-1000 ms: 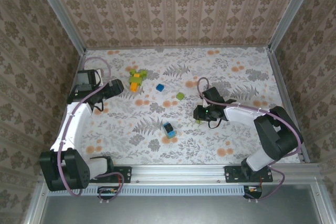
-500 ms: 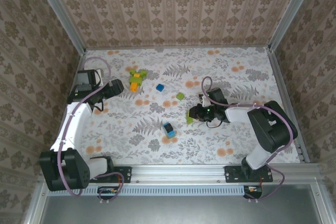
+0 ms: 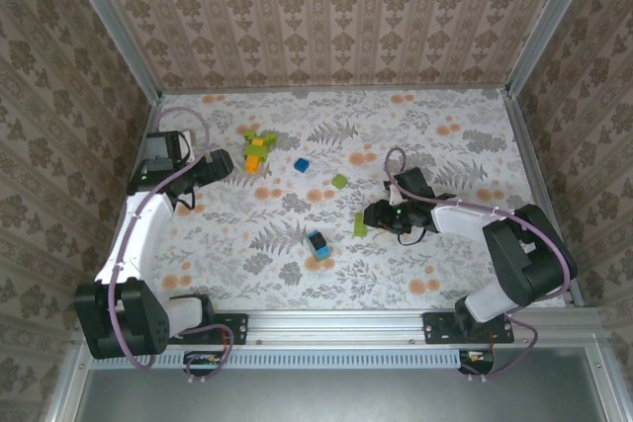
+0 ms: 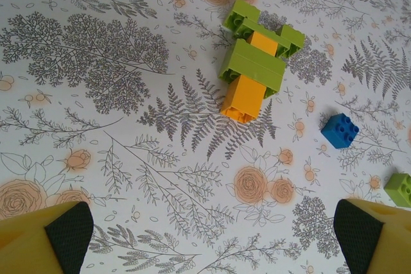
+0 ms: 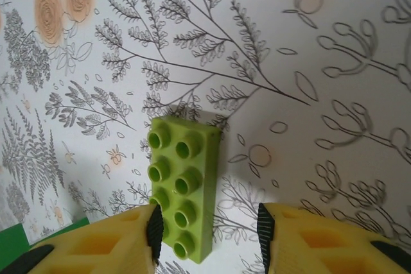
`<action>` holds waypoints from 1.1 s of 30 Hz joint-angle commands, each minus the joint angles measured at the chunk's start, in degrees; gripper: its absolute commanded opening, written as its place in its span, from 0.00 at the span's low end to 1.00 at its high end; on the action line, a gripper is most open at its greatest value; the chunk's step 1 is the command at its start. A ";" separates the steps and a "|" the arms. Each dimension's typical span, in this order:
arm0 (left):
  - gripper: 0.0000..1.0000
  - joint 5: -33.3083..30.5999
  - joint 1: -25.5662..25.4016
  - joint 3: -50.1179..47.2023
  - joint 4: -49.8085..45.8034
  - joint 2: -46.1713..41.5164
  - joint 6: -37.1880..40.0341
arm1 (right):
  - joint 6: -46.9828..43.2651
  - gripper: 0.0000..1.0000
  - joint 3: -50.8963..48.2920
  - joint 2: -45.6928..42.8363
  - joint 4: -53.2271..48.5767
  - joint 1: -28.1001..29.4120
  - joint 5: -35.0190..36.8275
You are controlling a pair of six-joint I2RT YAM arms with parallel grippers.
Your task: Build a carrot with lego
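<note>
My right gripper [image 5: 207, 229], jaws narrowly parted, straddles the long light-green studded plastic brick [image 5: 183, 184], lying well apart from the half-built orange-and-green brick carrot [image 4: 253, 72] before my wide-open left gripper [image 4: 212, 230], so loose bricks [image 4: 340, 130] await joining.

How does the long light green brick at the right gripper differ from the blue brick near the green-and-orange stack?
Colour: the long light green brick is lime, the blue brick blue. Size: the green one shows two rows of four studs, the blue one two rows of two. Place: the green one lies between the right gripper's open fingers; the blue one lies on its own, ungripped. Both sit studs up.
</note>
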 commanded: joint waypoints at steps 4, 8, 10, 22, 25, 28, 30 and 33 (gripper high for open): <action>1.00 -0.37 -0.27 1.16 -0.80 0.26 1.10 | -2.20 0.49 4.73 -0.89 -9.56 2.52 7.91; 1.00 -0.22 -0.32 1.11 -0.80 0.26 1.12 | -1.31 0.49 11.00 0.51 -17.71 7.65 17.41; 1.00 -0.28 -0.33 1.14 -0.70 0.26 1.10 | -0.20 0.51 13.94 1.11 -20.77 10.30 21.44; 1.00 -0.09 -0.36 1.11 -0.88 -0.09 1.03 | 5.44 0.57 27.97 12.17 -34.62 19.21 34.39; 1.00 -0.10 -0.32 1.12 -0.80 0.00 1.06 | 6.36 0.60 27.49 12.29 -34.44 19.41 34.94; 1.00 -0.19 -0.37 1.12 -0.72 0.09 1.09 | 6.90 0.63 26.47 11.92 -33.84 19.44 34.98; 1.00 -0.18 -0.32 1.12 -0.71 0.09 1.09 | 6.71 0.63 26.13 12.02 -33.38 19.45 34.55; 1.00 -0.23 -0.34 1.07 -0.81 0.00 1.10 | 6.61 0.63 25.63 12.66 -32.13 19.40 33.27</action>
